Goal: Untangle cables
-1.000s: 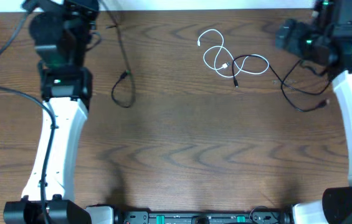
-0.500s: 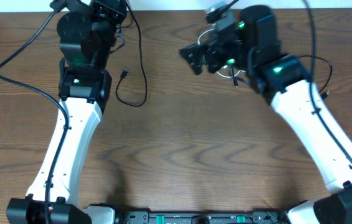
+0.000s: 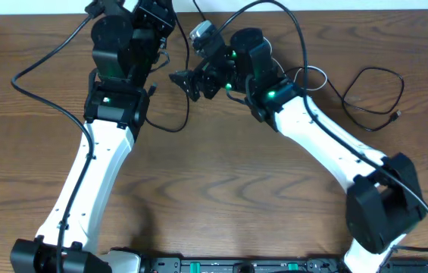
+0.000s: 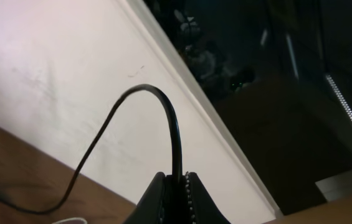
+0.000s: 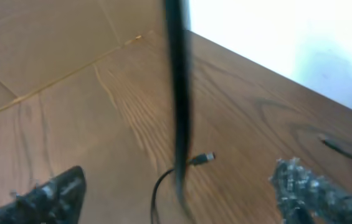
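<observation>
Starting with the table, we see both arms gathered just left of its centre: the left arm stretches toward the back edge and the right arm crosses the middle to meet it. Our left gripper is clamped on a black cable, which arches up out of the jaws and drops to the wood. Our right gripper stands spread and empty, with that same cable running between its fingers and touching neither, as far as the blur lets us tell. A second black cable lies looped at the right, well apart. The white cable is only partly in sight; we judge the rest to be under the right arm. A small plug rests on the wood just beside the hanging cable. We think the danger is a hurried close. The thin cord could slip past the fingers, or be pinched so near the left grip that pulling apart only strains it and whips the plug about. A second ago the right arm sat back at the right edge and the white cable lay in plain view, knotted with the second black cable at mid-table. The left arm has also leaned rightward, carrying its cable along.
</observation>
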